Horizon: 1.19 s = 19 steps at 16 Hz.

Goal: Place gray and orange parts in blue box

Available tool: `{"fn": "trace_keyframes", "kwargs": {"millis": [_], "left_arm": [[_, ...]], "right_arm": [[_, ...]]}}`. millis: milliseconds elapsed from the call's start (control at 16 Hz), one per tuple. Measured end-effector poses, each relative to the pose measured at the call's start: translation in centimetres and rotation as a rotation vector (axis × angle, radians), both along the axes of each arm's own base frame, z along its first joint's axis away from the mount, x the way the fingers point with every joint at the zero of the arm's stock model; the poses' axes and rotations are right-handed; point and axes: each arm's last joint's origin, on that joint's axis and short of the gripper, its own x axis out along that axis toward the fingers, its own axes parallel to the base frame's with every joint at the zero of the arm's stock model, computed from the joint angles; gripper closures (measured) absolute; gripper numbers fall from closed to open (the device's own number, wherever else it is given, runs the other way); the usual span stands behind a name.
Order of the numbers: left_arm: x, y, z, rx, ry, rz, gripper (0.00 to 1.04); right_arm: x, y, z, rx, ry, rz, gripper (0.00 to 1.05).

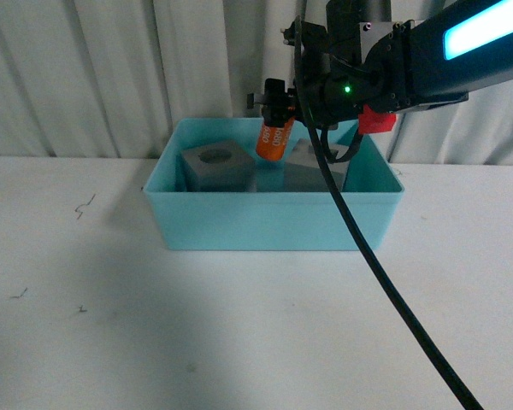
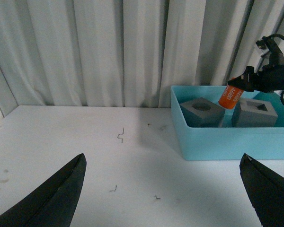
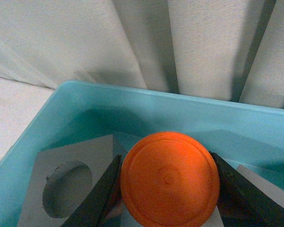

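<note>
In the front view we see a white desk [image 1: 239,333] with a light blue-turquoise box [image 1: 274,218] standing toward its far edge, close to a pale curtain [image 1: 111,77]. Inside the box, a gray cube with a round recess [image 1: 216,166] sits at the left end, and a second gray cube [image 1: 312,171] sits toward the right, partly hidden by a black cable [image 1: 385,273] that runs down across the box's front wall. Our right gripper [image 1: 276,115] hangs over the middle of the box, its jaws clamped on the upper end of an orange cylinder with white digits [image 1: 274,141], which tilts slightly and hangs between the two cubes; we cannot tell whether its lower end touches anything. From the left wrist view, we see our left gripper [image 2: 163,189] well above the bare desk, well apart from the box, its two dark fingers [image 2: 52,198] spread wide with nothing between them. Here the box [image 2: 227,142] shows both cubes side by side, the farther one with a square recess [image 2: 255,111], and the orange cylinder [image 2: 230,97] held above the gap between them. In the right wrist view we look straight down the cylinder's round orange end [image 3: 170,179], gripped on both sides by dark fingers [image 3: 97,198], with the round-recess cube [image 3: 66,189] beside it inside the box [image 3: 146,99].
</note>
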Motion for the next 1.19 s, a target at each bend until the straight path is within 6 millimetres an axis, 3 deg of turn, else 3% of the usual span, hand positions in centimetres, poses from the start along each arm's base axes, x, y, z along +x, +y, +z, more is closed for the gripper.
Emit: {"fn": "trace_keyframes", "kwargs": {"millis": [501,563,689,877,1064,1190], "left_arm": [[0.0,0.0,0.0,0.0,0.0,0.0,0.07],[0.0,0.0,0.0,0.0,0.0,0.0,0.07],[0.0,0.0,0.0,0.0,0.0,0.0,0.07],[0.0,0.0,0.0,0.0,0.0,0.0,0.07],[0.0,0.0,0.0,0.0,0.0,0.0,0.07],[0.0,0.0,0.0,0.0,0.0,0.0,0.07]], "right_arm": [[0.4,1.4,-2.8,-0.095,0.044,0.032,0.57],[0.5,1.3,-2.7,-0.098,0.012,0.028,0.29],[0.3,1.2,-2.4,-0.101,0.001,0.023,0.09],[-1.0,0.6,-1.9,-0.11,-0.032,0.018,0.07],[-3.3,-0.6,1.2,-0.137,-0.134,0.009,0.06],[-3.8,-1.0,2.1,-0.143,-0.159,0.005,0.06]]}}
